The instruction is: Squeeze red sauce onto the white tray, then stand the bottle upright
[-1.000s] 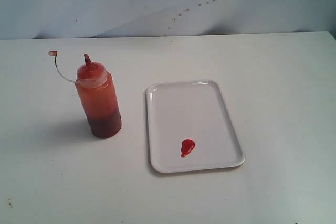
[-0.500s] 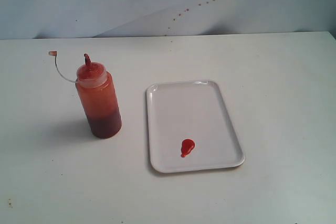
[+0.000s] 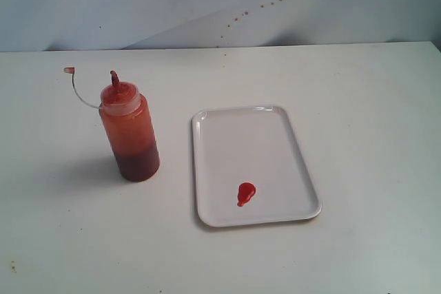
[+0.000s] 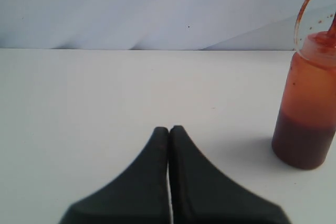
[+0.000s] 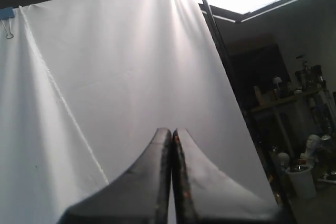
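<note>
Bottle (image 3: 129, 135) stands upright on table (image 3: 358, 101), beside white tray (image 3: 251, 142), not touching; red sauce (image 3: 246, 193) blob on tray. Prob. light, soft-walled, slick: grip mid-body, gently. Left gripper (image 4: 169, 129) jaws pressed together, empty, near bottle w/o contact; right gripper (image 5: 172, 130) likewise closed, empty, facing backdrop (image 5: 105, 77).

Right gripper (image 5: 171, 131), black jaws pressed flat together, white backdrop sheet (image 5: 115, 66) hanging behind, blue clip (image 5: 6, 14) at its upper corner, dark support pole (image 5: 220, 51) along its edge, cluttered shelves (image 5: 294, 98) and white bucket (image 5: 302, 180) in the dim room beyond.
</note>
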Controlling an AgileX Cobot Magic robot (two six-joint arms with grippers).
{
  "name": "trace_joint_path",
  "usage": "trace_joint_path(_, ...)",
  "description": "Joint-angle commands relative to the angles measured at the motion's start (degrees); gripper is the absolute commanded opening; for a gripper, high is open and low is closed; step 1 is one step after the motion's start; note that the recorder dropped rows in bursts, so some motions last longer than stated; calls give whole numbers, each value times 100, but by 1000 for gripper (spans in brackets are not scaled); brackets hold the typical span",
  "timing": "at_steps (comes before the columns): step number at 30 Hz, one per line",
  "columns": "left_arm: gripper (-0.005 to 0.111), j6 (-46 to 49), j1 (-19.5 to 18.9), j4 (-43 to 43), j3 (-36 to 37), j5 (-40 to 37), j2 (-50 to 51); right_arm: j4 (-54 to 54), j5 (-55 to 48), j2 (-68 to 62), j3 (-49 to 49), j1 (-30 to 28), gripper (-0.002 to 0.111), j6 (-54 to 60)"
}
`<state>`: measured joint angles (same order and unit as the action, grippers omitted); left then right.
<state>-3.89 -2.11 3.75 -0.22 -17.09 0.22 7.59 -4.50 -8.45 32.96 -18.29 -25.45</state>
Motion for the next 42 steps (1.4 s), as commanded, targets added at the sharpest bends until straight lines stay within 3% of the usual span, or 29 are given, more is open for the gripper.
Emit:
trace_joint_path(1,0,-27,-24,22,22,58,-22,-1474,-49,16,-322,-43,0,1953)
trace_joint_path(8,0,-27,-24,22,22,58,-22,-974,-56,187,-1162,-43,0,2406)
trace_joint_path(15,0,-27,-24,22,22,58,-22,-922,265,646,-2178,-43,0,3674)
trace_joint_path(23,0,-27,-24,22,22,58,-22,-843,753,845,-3253,-43,0,3745)
trace_joint_path(31,0,-27,-24,22,22,58,-22,-531,356,845,-3296,-43,0,3785)
trace_joint_path(42,0,-27,-24,22,22,58,-22,-991,-631,845,-3296,-43,0,3499)
